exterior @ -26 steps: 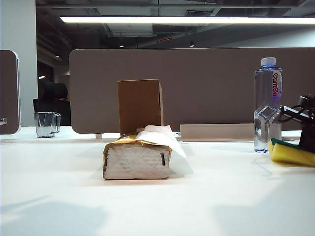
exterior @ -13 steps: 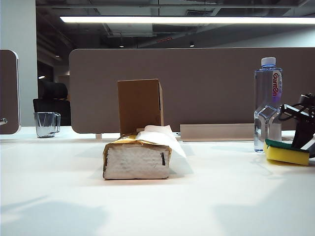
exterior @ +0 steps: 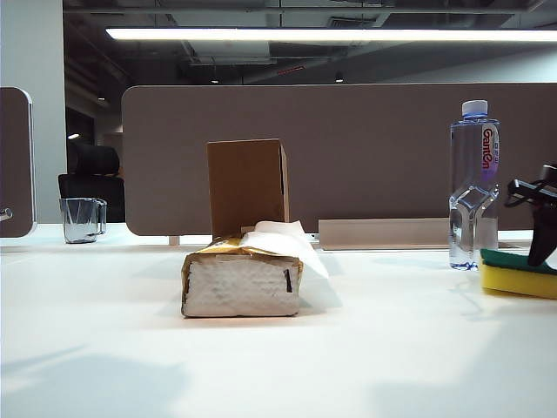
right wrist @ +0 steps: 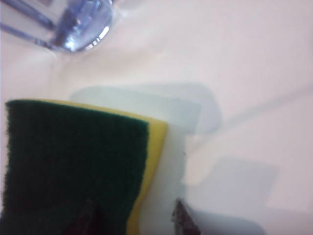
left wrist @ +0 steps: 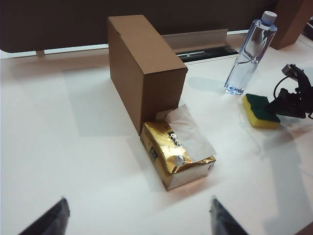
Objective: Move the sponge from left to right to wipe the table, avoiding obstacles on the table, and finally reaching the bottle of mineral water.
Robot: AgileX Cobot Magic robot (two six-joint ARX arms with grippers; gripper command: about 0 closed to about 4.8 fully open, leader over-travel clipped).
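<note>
Bench [exterior: 365, 348]: white top, brown-grey divider panels [exterior: 348, 157] along its far edge
Landmark: bottle of mineral water [exterior: 473, 187], clear plastic, white cap, purple-white label, upright toward the right end of the bench
Sponge [exterior: 520, 273]: yellow foam with dark green scouring layer up, flat on the bench just beside the bottle's base, on the side away from the box; in the left wrist view it [left wrist: 260, 111] lies near the bottle [left wrist: 248, 56], whether touching cannot be told
Sponge, close view: green face [right wrist: 73, 166] fills much of the right wrist view, with the bottle's base [right wrist: 80, 29] close by
Right gripper [right wrist: 134, 220]: above the sponge's edge farthest from the bottle; fingers [right wrist: 183, 220] parted, one dark tip over the green layer, the other over bare bench beside the yellow rim; sponge released, not squeezed
Right gripper, exterior view [exterior: 540, 218]: dark, at the frame edge, over the sponge
Left gripper [left wrist: 137, 220]: well apart from the bottle, beyond the tissue pack; fingers [left wrist: 49, 220] spread wide, nothing between them
Tissue pack [exterior: 242, 279]: gold wrapper, one white sheet sticking out, well apart from the bottle, mid-bench
Cardboard box [exterior: 248, 187]: plain brown, upright, directly behind and touching the tissue pack
Glass mug [exterior: 83, 219]: clear, at the opposite end of the bench from the bottle
</note>
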